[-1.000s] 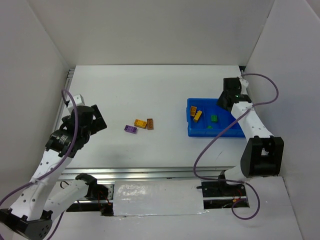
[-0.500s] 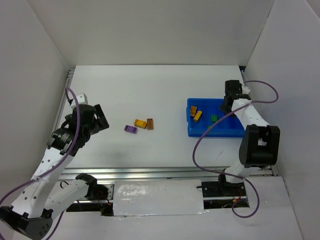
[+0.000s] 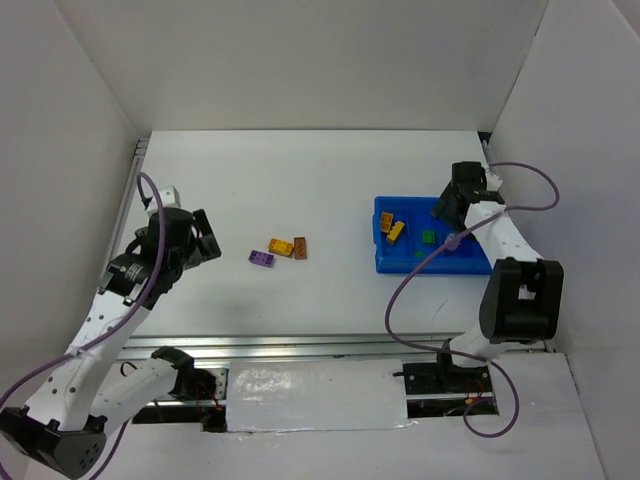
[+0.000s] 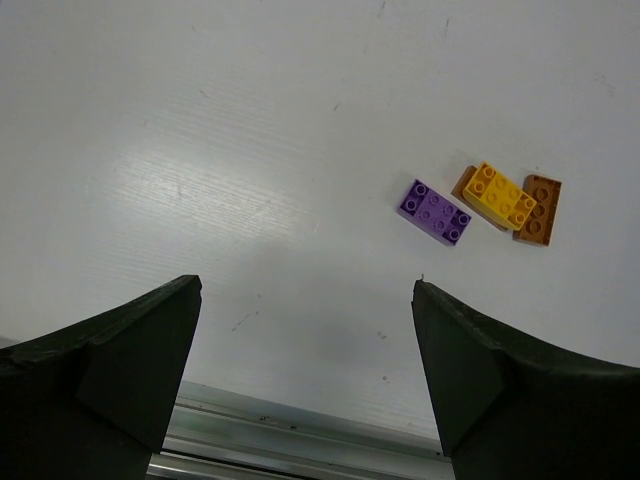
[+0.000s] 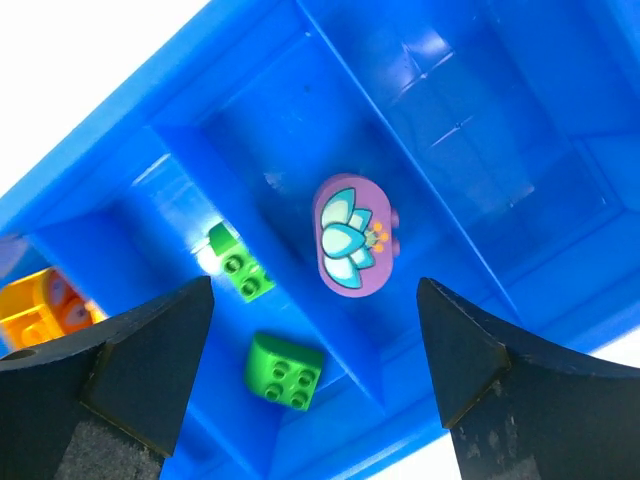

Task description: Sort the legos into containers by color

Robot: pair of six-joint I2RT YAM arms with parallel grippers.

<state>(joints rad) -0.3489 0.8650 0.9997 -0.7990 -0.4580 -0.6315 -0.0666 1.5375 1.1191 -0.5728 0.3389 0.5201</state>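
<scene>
The blue tray (image 3: 385, 262) lies at the right, and my right gripper (image 3: 447, 207) hovers open over its far side. Through the right wrist view, the open gripper (image 5: 315, 285) frames a purple lego with a flower print (image 5: 356, 234) lying loose on the tray (image 5: 470, 120) floor. Two green legos (image 5: 285, 368) lie just across a divider wall, and an orange one (image 5: 35, 310) sits farther left. On the table a purple lego (image 4: 435, 212), a yellow one (image 4: 503, 196) and a brown one (image 4: 538, 210) cluster together. My left gripper (image 4: 305, 285) is open, short of them.
White walls close in the table on the left, back and right. A metal rail (image 3: 300, 345) runs along the near edge. The right arm's purple cable (image 3: 420, 270) loops over the tray's near side. In the tray's left compartment lie yellow and orange legos (image 3: 392, 227).
My right gripper has opened and the purple flower lego now lies in the tray. The left arm has edged a little towards the bricks.
</scene>
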